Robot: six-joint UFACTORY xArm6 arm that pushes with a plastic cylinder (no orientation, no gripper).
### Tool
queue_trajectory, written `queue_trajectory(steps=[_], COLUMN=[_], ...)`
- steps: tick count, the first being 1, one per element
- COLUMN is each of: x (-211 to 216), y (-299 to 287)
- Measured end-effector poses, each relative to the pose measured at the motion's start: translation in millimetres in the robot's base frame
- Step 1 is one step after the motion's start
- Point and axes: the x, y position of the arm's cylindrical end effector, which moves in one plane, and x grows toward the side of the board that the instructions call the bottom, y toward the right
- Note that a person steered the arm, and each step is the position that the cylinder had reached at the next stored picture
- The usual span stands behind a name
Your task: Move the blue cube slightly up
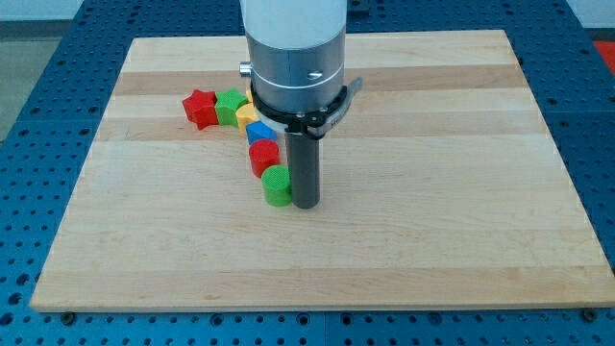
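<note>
The blue cube sits left of centre on the wooden board, partly hidden by the arm's silver body. A red block lies just below it and a green cylinder below that. My tip rests on the board right beside the green cylinder, on its right, and below and right of the blue cube. A yellow block touches the blue cube from the upper left.
A red star-shaped block and a green block lie in a row to the upper left of the yellow block. The board sits on a blue perforated table.
</note>
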Motion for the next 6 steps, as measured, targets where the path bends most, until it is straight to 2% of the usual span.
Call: queue_trajectory(steps=[4,5,6], x=[-5.0,-7.7,-32.2], y=[-9.5,30.8,40.6])
